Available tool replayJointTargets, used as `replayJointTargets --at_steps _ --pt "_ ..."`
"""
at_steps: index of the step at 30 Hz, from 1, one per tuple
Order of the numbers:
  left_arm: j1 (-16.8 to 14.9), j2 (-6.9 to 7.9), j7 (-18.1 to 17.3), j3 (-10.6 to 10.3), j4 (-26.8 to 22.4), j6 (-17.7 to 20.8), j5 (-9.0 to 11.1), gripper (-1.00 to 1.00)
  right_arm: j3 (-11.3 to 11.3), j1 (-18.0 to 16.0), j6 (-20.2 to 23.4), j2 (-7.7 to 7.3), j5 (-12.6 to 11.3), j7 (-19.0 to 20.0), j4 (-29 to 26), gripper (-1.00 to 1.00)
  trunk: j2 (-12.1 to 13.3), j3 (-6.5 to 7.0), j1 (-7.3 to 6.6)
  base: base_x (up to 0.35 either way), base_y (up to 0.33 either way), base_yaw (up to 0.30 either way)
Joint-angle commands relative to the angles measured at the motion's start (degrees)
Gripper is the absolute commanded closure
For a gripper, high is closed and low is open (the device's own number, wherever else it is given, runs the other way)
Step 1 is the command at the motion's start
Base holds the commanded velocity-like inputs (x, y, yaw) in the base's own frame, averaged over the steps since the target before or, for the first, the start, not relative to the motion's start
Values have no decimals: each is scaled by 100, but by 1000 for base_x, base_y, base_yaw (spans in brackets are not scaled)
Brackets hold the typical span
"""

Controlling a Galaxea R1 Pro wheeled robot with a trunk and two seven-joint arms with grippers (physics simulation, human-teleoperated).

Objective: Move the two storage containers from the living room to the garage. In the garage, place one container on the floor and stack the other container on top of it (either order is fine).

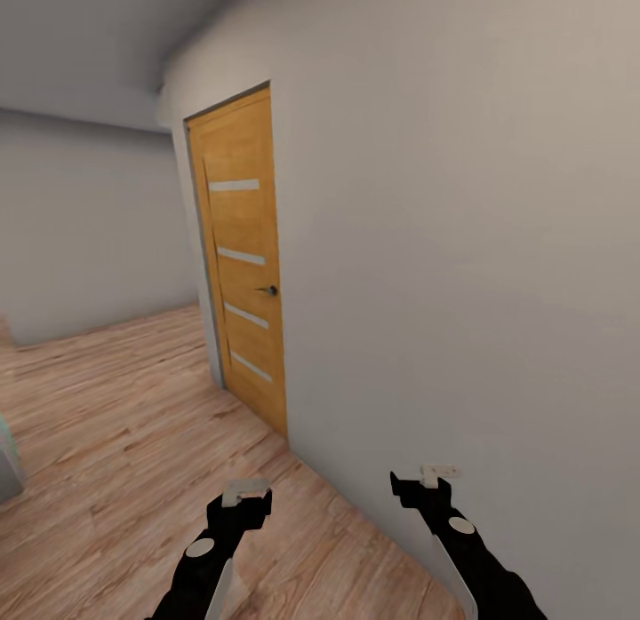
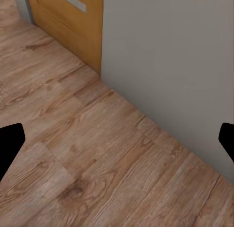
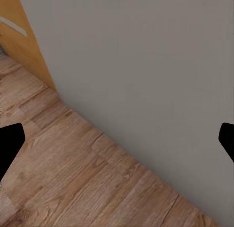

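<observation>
both the left end effector (image 1: 246, 494) and right end effector (image 1: 425, 480) spread wide, empty, over wood-plank flooring (image 1: 133, 442); wooden door (image 1: 242, 265) partly cut off in wrist views.

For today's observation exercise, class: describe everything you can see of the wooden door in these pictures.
The door is a honey-coloured wood panel with visible grain, set in a pale grey frame in the grey wall. Four narrow, pale horizontal inserts run down it, and a small dark lever handle sits at mid height on its right edge. It looks shut, standing upright, its foot meeting the wood-plank floor. Nothing else touches it.
</observation>
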Motion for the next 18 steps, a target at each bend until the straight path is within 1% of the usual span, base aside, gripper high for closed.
replayJointTargets --at_steps 1,18 --pt "-1 0 27 -10 -6 31 -19 -100 34 0 24 -10 -59 -42 -11 -100 -4 -2 6 327 0 205" --pt "-2 0 27 -10 -6 30 -19 -100 34 0 24 -10 -59 -42 -11 -100 -4 -2 6 327 0 268"
